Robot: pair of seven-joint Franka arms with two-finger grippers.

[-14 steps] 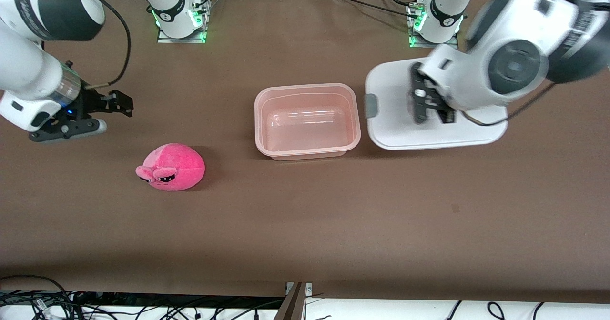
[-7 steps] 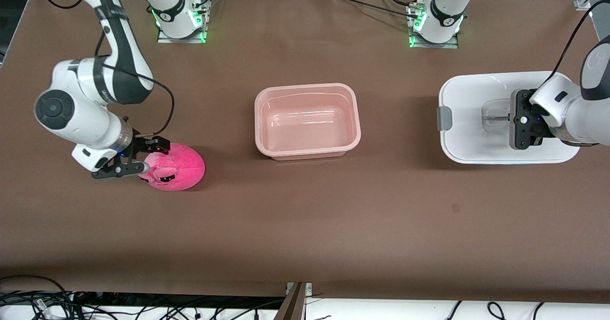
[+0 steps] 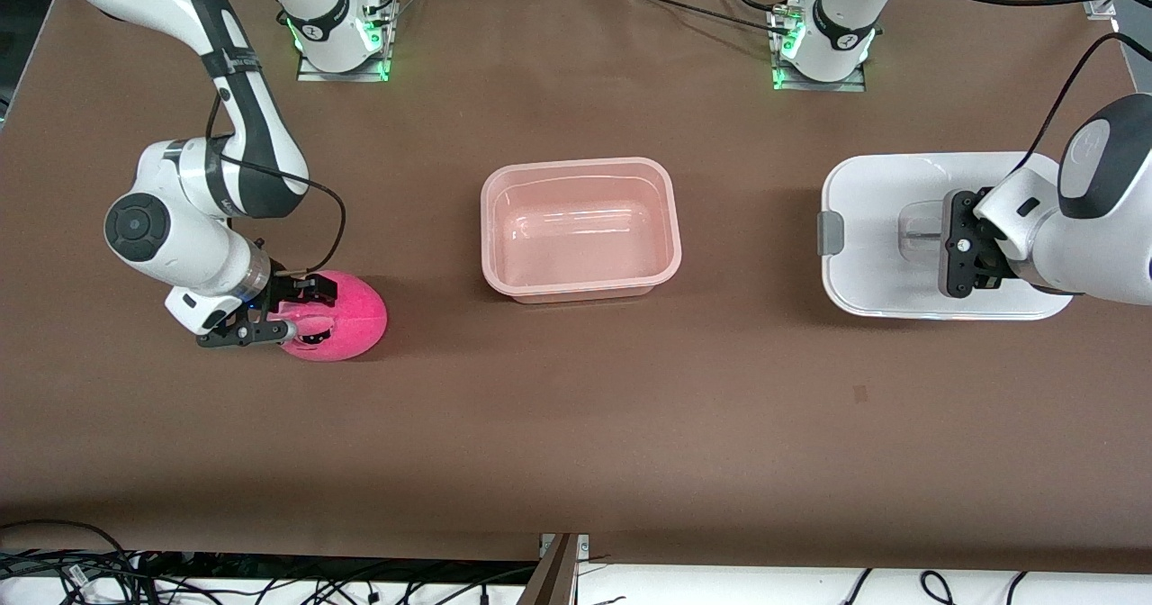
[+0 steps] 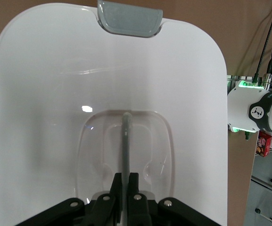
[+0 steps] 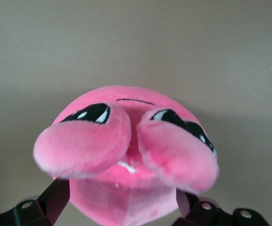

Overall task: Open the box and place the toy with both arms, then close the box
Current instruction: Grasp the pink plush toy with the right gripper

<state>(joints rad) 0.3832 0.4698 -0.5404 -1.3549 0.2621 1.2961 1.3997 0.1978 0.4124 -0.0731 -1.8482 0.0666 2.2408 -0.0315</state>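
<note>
- Glossy white lid (image 3: 877,254) with grey clip lies toward the left arm's end; left gripper (image 4: 125,181) pinches its handle rib.
- Translucent pink box (image 3: 580,228) sits open at the table's centre.
- Right gripper (image 3: 290,315), fingers spread, straddles the plush pink toy (image 3: 351,317).

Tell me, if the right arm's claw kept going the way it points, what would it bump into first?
The pink plush toy: the right claw already straddles its face end, with its open fingers on either side, so it would press straight into it.
</note>
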